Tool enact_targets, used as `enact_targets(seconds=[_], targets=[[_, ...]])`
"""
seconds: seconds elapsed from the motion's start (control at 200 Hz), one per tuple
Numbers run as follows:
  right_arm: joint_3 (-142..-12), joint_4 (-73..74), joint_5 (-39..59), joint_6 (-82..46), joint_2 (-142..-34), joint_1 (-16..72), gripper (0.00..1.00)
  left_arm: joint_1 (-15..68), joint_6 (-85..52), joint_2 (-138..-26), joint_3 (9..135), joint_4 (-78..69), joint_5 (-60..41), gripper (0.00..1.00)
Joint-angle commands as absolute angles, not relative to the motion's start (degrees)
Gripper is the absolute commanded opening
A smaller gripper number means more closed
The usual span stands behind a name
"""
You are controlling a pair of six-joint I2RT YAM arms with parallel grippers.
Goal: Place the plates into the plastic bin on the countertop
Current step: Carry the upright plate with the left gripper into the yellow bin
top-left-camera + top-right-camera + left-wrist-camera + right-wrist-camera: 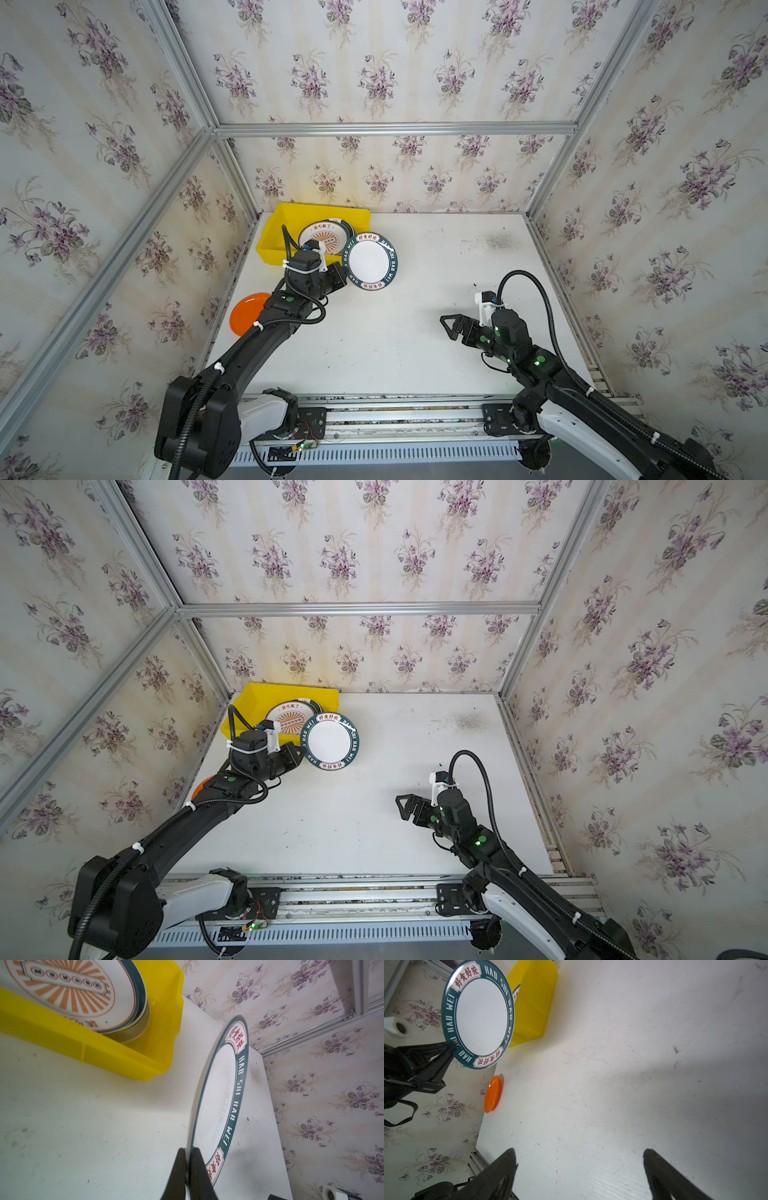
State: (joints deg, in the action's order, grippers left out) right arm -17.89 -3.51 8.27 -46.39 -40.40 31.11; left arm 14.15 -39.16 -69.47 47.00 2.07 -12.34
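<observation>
Left hand [189, 1150] pinching the rim of a green-rimmed plate [370, 261] above the desk [395, 353], the plastic bin [320, 209] just beyond it already stacked under a sunburst plate [324, 240]; an orange plate [244, 314] behind the hand awaits; right hand [579, 1152] spread, empty

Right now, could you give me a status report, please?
Left gripper shut on green-rimmed plate beside bin. Right gripper open, empty. Nothing between plate and bin.

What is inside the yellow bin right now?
The bin holds the sunburst plate on top, with a green-rimmed plate edge showing beneath. Anything lower is covered, so the count cannot be told.
</observation>
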Motion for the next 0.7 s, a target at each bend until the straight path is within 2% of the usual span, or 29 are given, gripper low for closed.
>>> enact_targets(seconds=[0.0,0.43,0.695], targets=[[-20.15,-3.39,8.09,-44.79,-41.88,31.22,0.97,12.29,-38.81,-71.69,50.92,-1.49,-13.18,0.0],[-21.21,-7.14,7.06,-44.12,-39.99,31.2,0.97,-3.5,-42.66,-82.07,60.18,-2.27,-15.15,0.0],[-22.79,-9.31,6.77,-43.33,-39.88,31.2,0.97,-6.79,-44.8,-94.57,67.18,-3.75,-19.36,0.0]])
